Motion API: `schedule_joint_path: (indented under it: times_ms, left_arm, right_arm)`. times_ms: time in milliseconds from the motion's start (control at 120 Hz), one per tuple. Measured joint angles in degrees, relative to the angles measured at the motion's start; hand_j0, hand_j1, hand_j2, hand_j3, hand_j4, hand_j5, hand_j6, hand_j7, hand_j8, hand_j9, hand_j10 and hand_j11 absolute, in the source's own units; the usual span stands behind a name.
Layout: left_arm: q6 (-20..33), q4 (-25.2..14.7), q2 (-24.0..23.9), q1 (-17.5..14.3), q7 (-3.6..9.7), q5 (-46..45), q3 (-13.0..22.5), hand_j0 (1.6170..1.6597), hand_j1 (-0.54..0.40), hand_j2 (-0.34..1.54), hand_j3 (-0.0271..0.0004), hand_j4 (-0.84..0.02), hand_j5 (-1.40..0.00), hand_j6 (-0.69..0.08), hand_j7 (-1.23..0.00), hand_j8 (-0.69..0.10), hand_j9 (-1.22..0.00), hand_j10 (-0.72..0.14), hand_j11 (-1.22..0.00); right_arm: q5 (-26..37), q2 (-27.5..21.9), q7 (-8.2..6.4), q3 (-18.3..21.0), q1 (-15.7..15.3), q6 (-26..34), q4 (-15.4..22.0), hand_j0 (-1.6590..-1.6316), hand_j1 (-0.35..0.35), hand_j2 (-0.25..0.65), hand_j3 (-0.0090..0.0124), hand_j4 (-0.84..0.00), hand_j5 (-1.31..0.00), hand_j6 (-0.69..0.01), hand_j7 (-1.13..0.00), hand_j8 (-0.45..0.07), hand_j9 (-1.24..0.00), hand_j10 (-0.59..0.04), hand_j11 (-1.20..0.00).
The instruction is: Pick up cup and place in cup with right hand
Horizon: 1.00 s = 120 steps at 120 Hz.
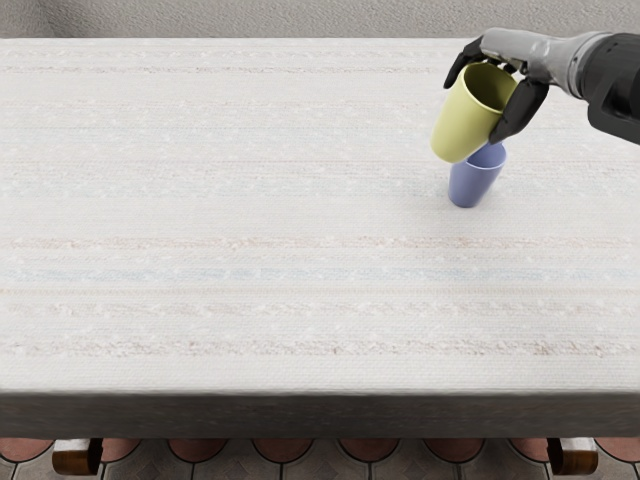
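The right hand (497, 92) has its fingers wrapped around the yellow cup (462, 122). The yellow cup is up high and tipped, and it hides part of the blue cup (472, 184) on the table (250, 220).

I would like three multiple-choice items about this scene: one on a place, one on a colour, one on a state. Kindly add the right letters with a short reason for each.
1. In the picture, where on the table does the blue cup stand?
A) near corner, left
B) far half, right
C) exact centre

2. What colour is the held cup?
A) yellow
B) red
C) black

3. What is the state of the right hand?
A) open, empty
B) lying flat
C) grasping a cup

1 B: it stands right of the middle, nearer the far edge.
2 A: its outer wall shows yellow.
3 C: its dark fingers hold the cup on both sides.
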<state>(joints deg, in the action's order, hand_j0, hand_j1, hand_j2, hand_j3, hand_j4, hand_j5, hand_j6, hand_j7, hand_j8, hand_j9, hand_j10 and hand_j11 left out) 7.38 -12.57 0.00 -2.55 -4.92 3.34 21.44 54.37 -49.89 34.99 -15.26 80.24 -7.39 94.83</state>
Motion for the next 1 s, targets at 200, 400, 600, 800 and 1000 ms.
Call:
schedule_joint_path:
  times_ms: [200,400,600,800,1000]
  left_arm:
    - [0.0,0.0,0.0,0.0,0.0,0.0,0.0,1.6581,0.349,0.0,0.0,0.0,0.0,0.0,0.0,0.0,0.0,0.0,0.0]
    - [0.0,0.0,0.0,0.0,0.0,0.0,0.0,1.6581,0.349,0.0,-0.0001,0.0,0.0,0.0,0.0,0.0,0.0,0.0,0.0]
    - [0.0,0.0,0.0,0.0,0.0,0.0,0.0,1.6581,0.349,0.0,-0.0001,0.0,0.0,0.0,0.0,0.0,0.0,0.0,0.0]
    - [0.0,0.0,0.0,0.0,0.0,0.0,0.0,1.6581,0.349,0.0,-0.0001,0.0,0.0,0.0,0.0,0.0,0.0,0.0,0.0]
    - [0.0,0.0,0.0,0.0,-0.01,0.0,0.0,1.6581,0.349,0.0,-0.0001,0.0,0.0,0.0,0.0,0.0,0.0,0.0,0.0]
  right_arm:
    - [0.6,-0.4,0.0,0.2,-1.2,0.1,-2.6,-1.6511,0.034,-0.104,-0.001,-0.464,-0.61,-0.324,-0.61,-0.33,-0.62,-0.457,-0.62]
    - [1.0,0.2,0.0,0.3,-1.6,0.2,-5.6,-1.6515,0.043,-0.098,0.0,-0.462,-0.62,-0.316,-0.61,-0.325,-0.62,-0.455,-0.63]
    - [3.8,4.8,0.0,0.3,-2.9,0.5,-10.6,-1.6509,0.041,-0.1,-0.001,-0.466,-0.61,-0.316,-0.61,-0.322,-0.62,-0.457,-0.63]
    - [5.8,6.7,0.0,0.3,-4.4,0.7,-14.4,-1.65,0.024,-0.116,-0.0014,-0.476,-0.6,-0.338,-0.61,-0.344,-0.61,-0.467,-0.61]
    - [7.1,9.5,0.0,0.3,-4.9,0.8,-18.1,-1.6506,0.035,-0.105,-0.0013,-0.471,-0.61,-0.325,-0.61,-0.33,-0.62,-0.462,-0.62]
